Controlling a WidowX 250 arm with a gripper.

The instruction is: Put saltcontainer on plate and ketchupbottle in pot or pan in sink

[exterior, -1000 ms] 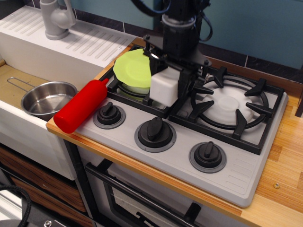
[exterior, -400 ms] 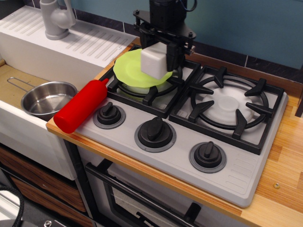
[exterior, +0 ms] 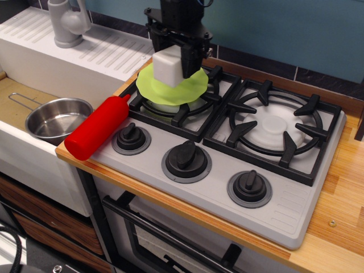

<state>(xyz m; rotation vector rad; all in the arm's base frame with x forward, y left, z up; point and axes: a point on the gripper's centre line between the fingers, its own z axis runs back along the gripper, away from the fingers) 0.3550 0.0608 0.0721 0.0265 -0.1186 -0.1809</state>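
Neither half of the task was finished at this moment, as far as the view showed. The white, boxy plastic salt container point(exterior: 168, 66) hung in the black pincer point(exterior: 177, 56), whose fingers were clamped on its sides, and it sat above the round lime-green plastic plate point(exterior: 196, 86) resting on the black grate of the rear-left burner point(exterior: 177, 108). Whether the container's base already touched the plate could not be told from this angle; it looked just over the plate's left part. The first placement therefore seemed close to done, lacking only the lowering and the release.

The second half appeared untouched. The bright red plastic squeeze bottle point(exterior: 98, 126) lay on its side at the left edge of the worktop point(exterior: 335, 216), well apart from the pincer, its base overhanging toward the sink. The small shiny stainless-steel pan point(exterior: 57, 118) with its wire loop handle stood empty on the tan bottom of the white sink point(exterior: 17, 145), just beside the bottle's lower end.
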